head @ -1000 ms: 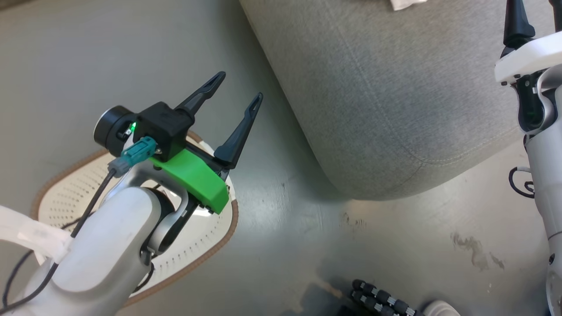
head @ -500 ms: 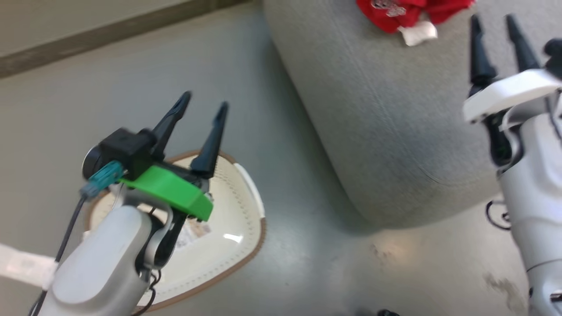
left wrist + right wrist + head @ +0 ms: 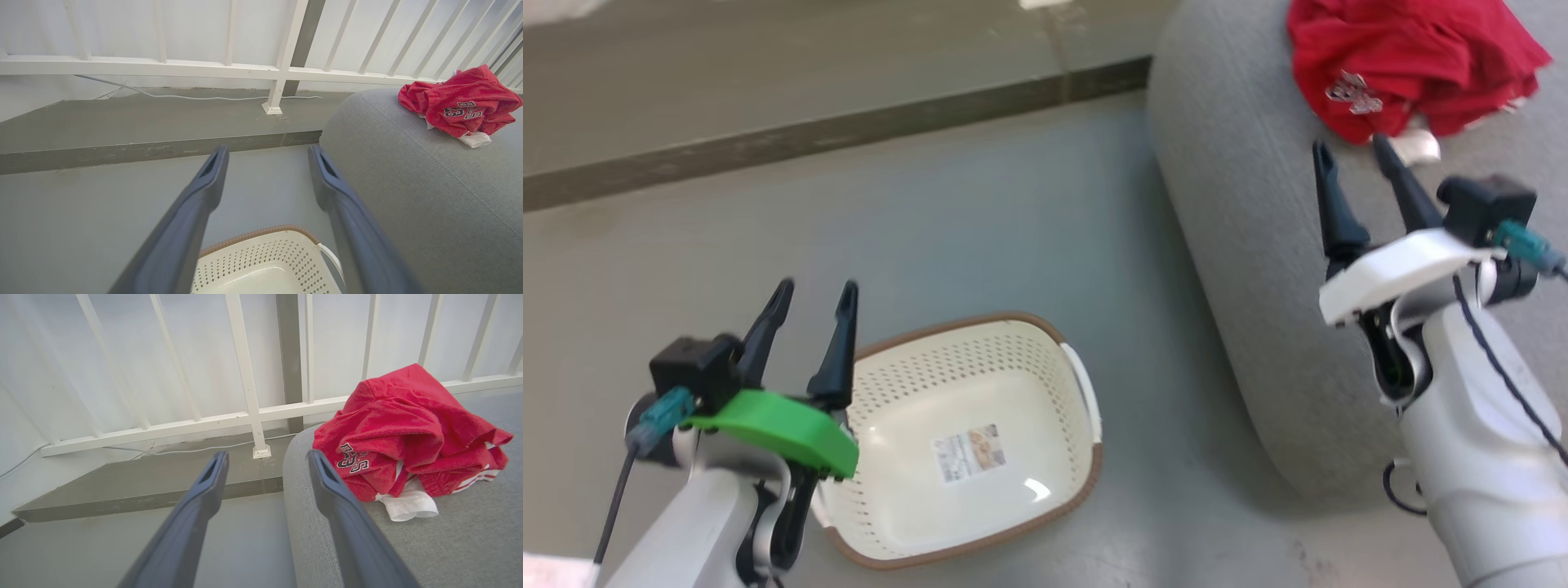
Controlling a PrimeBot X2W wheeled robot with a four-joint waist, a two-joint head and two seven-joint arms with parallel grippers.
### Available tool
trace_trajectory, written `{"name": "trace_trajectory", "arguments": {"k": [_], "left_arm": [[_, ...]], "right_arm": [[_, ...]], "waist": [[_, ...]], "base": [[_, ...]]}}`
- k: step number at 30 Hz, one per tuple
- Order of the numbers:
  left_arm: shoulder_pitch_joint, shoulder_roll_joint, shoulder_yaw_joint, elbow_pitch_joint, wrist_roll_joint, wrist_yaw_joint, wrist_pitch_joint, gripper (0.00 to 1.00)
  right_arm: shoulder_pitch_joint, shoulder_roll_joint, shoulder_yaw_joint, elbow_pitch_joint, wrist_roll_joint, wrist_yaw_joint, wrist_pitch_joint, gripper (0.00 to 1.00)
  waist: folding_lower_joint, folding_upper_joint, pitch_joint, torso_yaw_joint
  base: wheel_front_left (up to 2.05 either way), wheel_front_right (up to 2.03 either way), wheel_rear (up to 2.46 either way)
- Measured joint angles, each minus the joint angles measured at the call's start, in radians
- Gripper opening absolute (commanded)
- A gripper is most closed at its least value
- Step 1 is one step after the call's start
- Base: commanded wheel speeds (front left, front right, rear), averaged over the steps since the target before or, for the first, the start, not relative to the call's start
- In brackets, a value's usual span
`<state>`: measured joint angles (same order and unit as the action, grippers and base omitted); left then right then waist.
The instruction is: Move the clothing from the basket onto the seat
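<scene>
While the clothing (image 3: 1409,65) is heaped on the seat (image 3: 1241,245), the basket (image 3: 964,322) is seen standing near the seat. The 2 grippers are held wide apart, nothing gripped: right gripper (image 3: 1349,147) above the seat's edge, left gripper (image 3: 815,287) well apart from it.

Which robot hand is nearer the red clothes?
The right gripper, on the white mount, at the grey seat just short of the red clothing. The left gripper, on the green mount, is by the white basket.

The left gripper (image 3: 817,287), two long dark fingers on a green plastic bracket (image 3: 776,429), and the right gripper (image 3: 1350,145), on a white bracket (image 3: 1396,265), both point forward with fingers spread apart, gripping nothing.
</scene>
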<state>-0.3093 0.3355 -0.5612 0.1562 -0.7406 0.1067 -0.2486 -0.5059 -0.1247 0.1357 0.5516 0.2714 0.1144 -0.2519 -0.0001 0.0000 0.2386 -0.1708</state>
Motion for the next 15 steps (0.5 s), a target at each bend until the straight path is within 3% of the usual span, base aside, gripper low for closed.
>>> {"name": "trace_trajectory", "arguments": {"k": [15], "left_arm": [[0.205, -0.005, 0.173, -0.013, 0.027, 0.012, 0.000, 1.00]], "right_arm": [[0.205, 0.044, 0.013, -0.095, -0.016, -0.002, 0.000, 1.00]], "waist": [[0.0000, 0.0000, -0.154, 0.165]], "base": [[0.00, 0.00, 0.00]]}}
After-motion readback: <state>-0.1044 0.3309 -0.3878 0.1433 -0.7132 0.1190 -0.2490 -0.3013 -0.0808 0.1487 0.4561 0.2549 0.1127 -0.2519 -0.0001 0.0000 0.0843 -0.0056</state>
